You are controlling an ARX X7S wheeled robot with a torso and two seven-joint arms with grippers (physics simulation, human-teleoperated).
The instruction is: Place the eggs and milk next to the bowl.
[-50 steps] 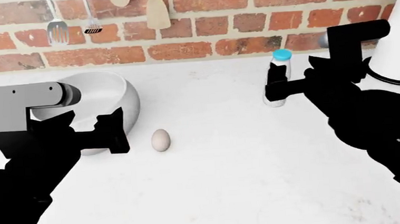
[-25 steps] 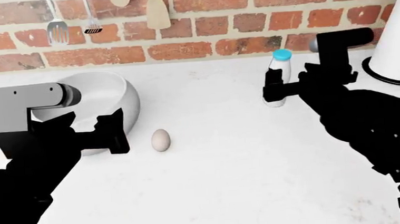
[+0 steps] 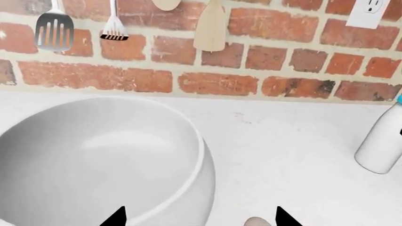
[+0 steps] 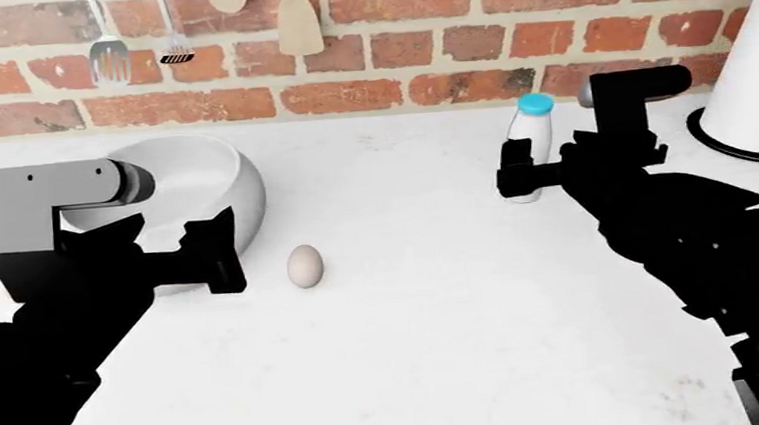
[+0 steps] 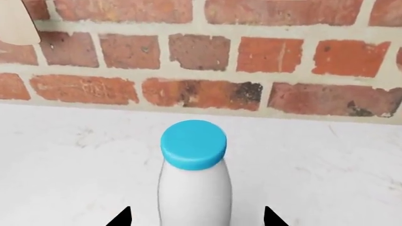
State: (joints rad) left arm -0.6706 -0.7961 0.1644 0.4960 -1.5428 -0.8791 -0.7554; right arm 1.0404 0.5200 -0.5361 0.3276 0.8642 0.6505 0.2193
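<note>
Milk (image 5: 193,179) stands upright dead ahead of the right gripper (image 5: 195,217), its long axis vertical, body between the spread fingertips; the jaws look open, not yet touching it. The left gripper (image 3: 197,219) is open and empty, with the bowl (image 3: 107,160) just ahead and the pale egg (image 4: 304,266) beside it. No readable label shows.

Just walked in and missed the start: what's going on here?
A two-armed robot is working at a white counter. Its right gripper is open around the upright milk bottle, fingertips on either side, not yet closed. The left gripper hovers open near the bowl, with a pale egg lying beside it.
</note>
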